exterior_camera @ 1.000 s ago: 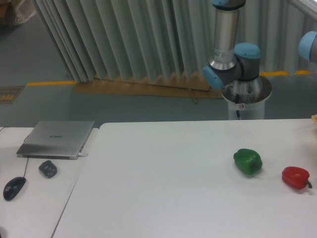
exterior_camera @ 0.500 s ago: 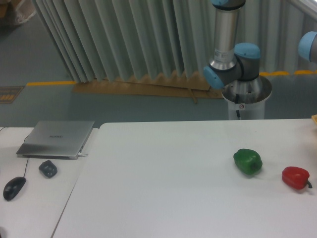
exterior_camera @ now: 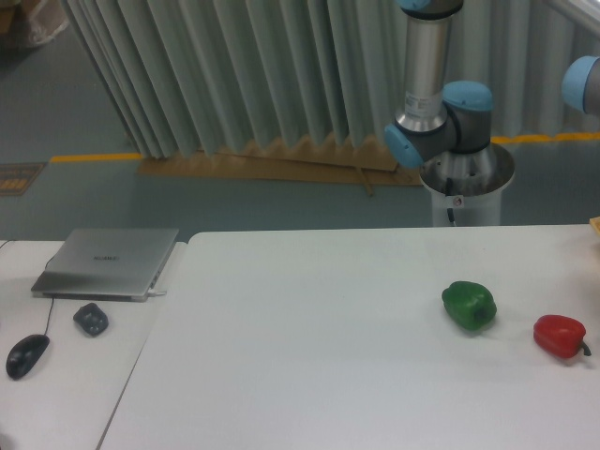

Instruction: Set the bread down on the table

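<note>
The large white table with a rounded corner fills the lower right of the view. The bread does not show as a whole. Only a small pale tan sliver sits at the right frame edge at the table's far side, and I cannot tell what it is. The arm's base stands behind the table, with a blue joint at the upper right edge. The gripper is out of view.
A green pepper and a red pepper lie on the table's right part. The smaller white desk on the left holds a closed laptop, a black mouse and a small dark object.
The blue joint at the upper right edge has shifted very slightly. Nothing on the table has moved.
</note>
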Tool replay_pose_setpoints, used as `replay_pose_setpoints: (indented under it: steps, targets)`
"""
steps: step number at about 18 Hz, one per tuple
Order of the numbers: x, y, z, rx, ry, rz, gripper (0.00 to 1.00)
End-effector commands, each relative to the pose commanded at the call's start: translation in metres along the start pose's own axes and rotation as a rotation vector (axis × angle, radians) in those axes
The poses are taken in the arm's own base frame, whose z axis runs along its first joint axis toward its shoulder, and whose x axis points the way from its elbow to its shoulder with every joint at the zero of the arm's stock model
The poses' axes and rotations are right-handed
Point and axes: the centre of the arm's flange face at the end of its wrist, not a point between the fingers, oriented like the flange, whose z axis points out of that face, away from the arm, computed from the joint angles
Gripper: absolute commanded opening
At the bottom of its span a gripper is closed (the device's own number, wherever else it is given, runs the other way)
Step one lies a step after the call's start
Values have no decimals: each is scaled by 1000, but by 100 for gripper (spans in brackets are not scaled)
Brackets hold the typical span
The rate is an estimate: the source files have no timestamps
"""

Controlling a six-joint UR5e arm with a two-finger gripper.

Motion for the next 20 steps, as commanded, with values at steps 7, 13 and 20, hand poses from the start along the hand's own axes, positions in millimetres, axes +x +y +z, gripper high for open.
replay_pose_setpoints:
  steps: [7,13,20]
  targets:
    - [2,5,0,-1,1,-17,100]
    - [7,9,10,-6,12,-33,100]
    - [7,15,9,-14,11,-37,100]
